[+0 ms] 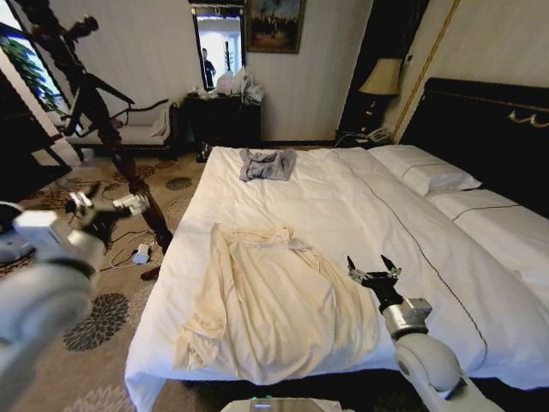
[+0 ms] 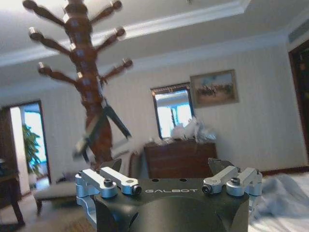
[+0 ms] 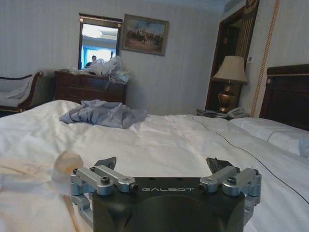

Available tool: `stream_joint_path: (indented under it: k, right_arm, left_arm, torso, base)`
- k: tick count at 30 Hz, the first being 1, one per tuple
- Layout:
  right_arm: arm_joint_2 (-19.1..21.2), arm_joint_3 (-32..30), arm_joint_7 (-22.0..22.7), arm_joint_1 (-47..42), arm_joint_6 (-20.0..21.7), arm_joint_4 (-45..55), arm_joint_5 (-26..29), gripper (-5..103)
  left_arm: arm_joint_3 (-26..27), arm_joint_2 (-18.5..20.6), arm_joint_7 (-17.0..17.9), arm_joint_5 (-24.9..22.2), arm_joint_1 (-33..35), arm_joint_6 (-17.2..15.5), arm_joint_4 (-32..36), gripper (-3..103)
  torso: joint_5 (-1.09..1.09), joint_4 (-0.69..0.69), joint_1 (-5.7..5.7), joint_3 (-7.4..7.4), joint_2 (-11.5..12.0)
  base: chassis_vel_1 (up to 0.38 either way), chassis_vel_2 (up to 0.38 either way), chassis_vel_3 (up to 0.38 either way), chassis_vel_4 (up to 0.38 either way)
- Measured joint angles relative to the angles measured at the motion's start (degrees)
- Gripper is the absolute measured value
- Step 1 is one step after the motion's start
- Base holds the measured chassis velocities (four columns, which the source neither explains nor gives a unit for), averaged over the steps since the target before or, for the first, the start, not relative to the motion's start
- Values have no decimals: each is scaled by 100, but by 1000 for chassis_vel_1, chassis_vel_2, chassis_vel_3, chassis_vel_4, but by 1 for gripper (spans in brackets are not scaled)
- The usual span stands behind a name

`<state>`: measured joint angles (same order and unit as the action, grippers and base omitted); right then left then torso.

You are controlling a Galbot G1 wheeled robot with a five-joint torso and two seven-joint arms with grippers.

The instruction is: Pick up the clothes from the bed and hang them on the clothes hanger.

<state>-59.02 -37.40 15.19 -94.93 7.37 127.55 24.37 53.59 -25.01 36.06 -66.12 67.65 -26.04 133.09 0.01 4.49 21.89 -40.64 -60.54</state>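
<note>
The right gripper (image 1: 373,271) hovers low over the bed (image 1: 360,206), its fingers (image 1: 352,264) spread apart and empty, just beside the right edge of the clothes (image 1: 270,300). The cream garment lies flat and rumpled on the near half of the duvet, collar toward the far end, one sleeve trailing toward the bed's left edge.

To take it well, I would judge the collar or shoulder area the better hold, since a pinch there lets the rest hang straight for hanging. A pinch at the side hem beside the gripper would likely lift a lopsided bundle. The fingers should press into the fabric enough to gather a fold without catching the duvet underneath.

The left gripper (image 1: 107,206) is raised out to the left, over the carpet, fingers apart and empty, facing the wooden coat stand (image 2: 87,82). Farther up the bed lies a small grey garment (image 1: 267,163), to be left alone.
</note>
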Motion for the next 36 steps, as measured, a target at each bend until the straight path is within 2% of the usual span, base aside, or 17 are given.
stream_joint_path:
  k: [1, 5, 7, 10, 14, 15, 17, 18, 19, 22, 30, 32, 34, 36]
  right_arm:
    - [0, 0, 0, 0, 0, 0, 0, 100]
    - [-31, -2, -2, -73, -28, 5, -71, 100]
    - [-27, 3, -2, -74, -34, -4, -72, 100]
    - [-6, 60, 0, -40, -34, -16, -24, 100]
    - [19, 150, 0, 54, -33, -56, -15, 100]
    - [20, 170, 1, 65, -34, -78, -31, 100]
    - [12, 166, 0, 23, -45, -82, -49, 100]
    - [12, 166, 0, 23, -45, -82, -49, 100]
    - [9, 164, 0, 8, -50, -82, -58, 100]
    - [3, 165, -1, 25, -51, -81, -65, 100]
    - [10, 160, -2, 39, -51, -101, -59, 100]
    - [-13, 173, 1, 127, -42, -129, -40, 100]
    - [-17, 183, 3, 154, -33, -138, -24, 100]
    - [-17, 205, 18, 235, -2, -163, 33, 100]
  left_arm:
    - [0, 0, 0, 0, 0, 0, 0, 100]
    - [287, 540, -341, -370, -281, -1, -704, 100]
    - [349, 619, -403, -485, -292, 45, -827, 100]
    - [501, 872, -669, -954, -360, 321, -1246, 100]
    - [567, 990, -885, -963, -382, 562, -1601, 100]
    - [424, 1022, -949, -939, -521, 636, -1817, 100]
    - [-47, 1038, -1034, -850, -921, 706, -2142, 100]
    - [-47, 1038, -1034, -850, -921, 706, -2142, 100]
    - [-264, 1041, -1057, -832, -1125, 727, -2307, 100]
    - [-638, 1050, -1148, -762, -1470, 815, -2787, 100]
    - [-795, 1035, -1283, -776, -1629, 942, -3206, 100]
    - [-826, 774, -1317, -699, -1322, 959, -2945, 100]
    - [-860, 670, -1318, -654, -1283, 980, -2879, 100]
    - [-1205, 209, -1314, -480, -1349, 1111, -2734, 100]
  torso:
    - [0, 0, 0, 0, 0]
    - [-3, -4, 0, 0, 0]
    - [-3, -5, -1, 0, 0]
    - [-2, -4, 0, 0, 0]
    - [0, -4, 0, 0, 0]
    - [0, -7, 0, 0, 0]
    - [-4, -5, -1, 0, 0]
    - [-4, -5, -1, 0, 0]
    - [-4, 1, 0, 0, 0]
    - [-2, -2, 0, 0, 0]
    - [-1, -4, 0, 0, 0]
    - [-1, -3, 0, 1, 0]
    - [-1, -3, 0, 1, 0]
    - [0, -5, 0, 1, 0]
  base:
    - [0, 0, 0, 0]
    - [0, 0, 0, 0]
    - [0, 0, 0, 0]
    - [0, 0, 0, 0]
    - [0, 0, 0, 0]
    - [0, 0, 0, 0]
    - [0, 0, 0, 0]
    - [0, 0, 0, 0]
    - [0, 0, 0, 0]
    - [0, 0, 0, 0]
    - [0, 0, 0, 0]
    - [0, 0, 0, 0]
    - [0, 0, 0, 0]
    - [0, 0, 0, 0]
